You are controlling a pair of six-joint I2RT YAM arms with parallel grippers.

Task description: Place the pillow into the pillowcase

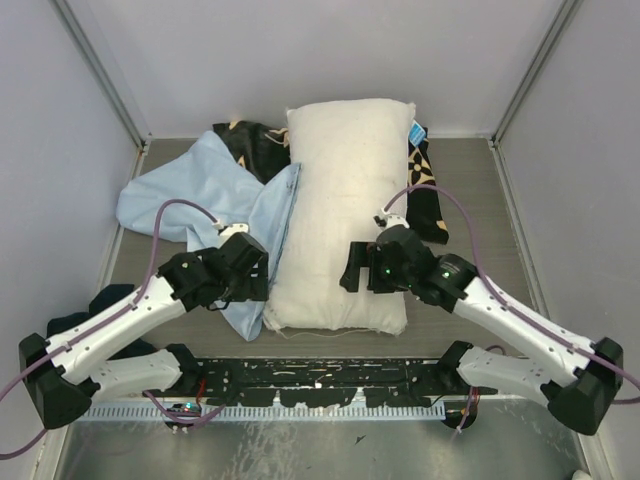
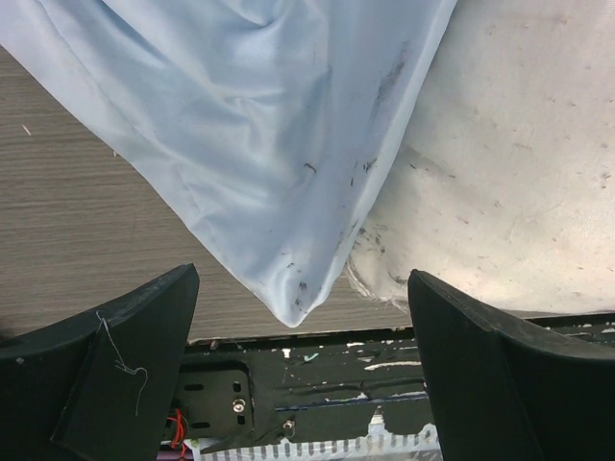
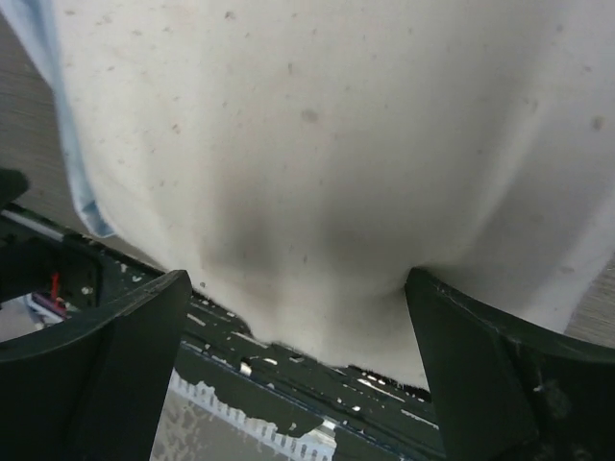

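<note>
The job looks to be sitting at its opening step, with nothing taken hold of yet. The pillow [image 1: 340,200] is lying lengthwise down the middle of the counter [image 1: 470,180], running from the far edge almost to the near edge and entirely outside its cover. The pillowcase [image 1: 200,195] is lying crumpled over the left half of the counter, its right side touching the pillow's left side and its near corner pointing toward the near edge. The left pincer [image 1: 250,270] is hovering over that near corner with its jaws standing wide apart and gripping nothing. The right pincer [image 1: 362,268] is hanging over the pillow's near end, equally wide and empty. The next move is probably calling for the left arm to find and pinch one layer of the case's open end, so the mouth can be lifted while the right arm is feeding the pillow in. Where that mouth is lying cannot be told from these views, and that is the main difficulty. A black cloth [image 1: 250,140] with tan flowers is lying under the pillow's far end, showing on both sides, and it is risking being dragged along with the pillow. The thin case is also likely to be bunching or slipping when pinched.
</note>
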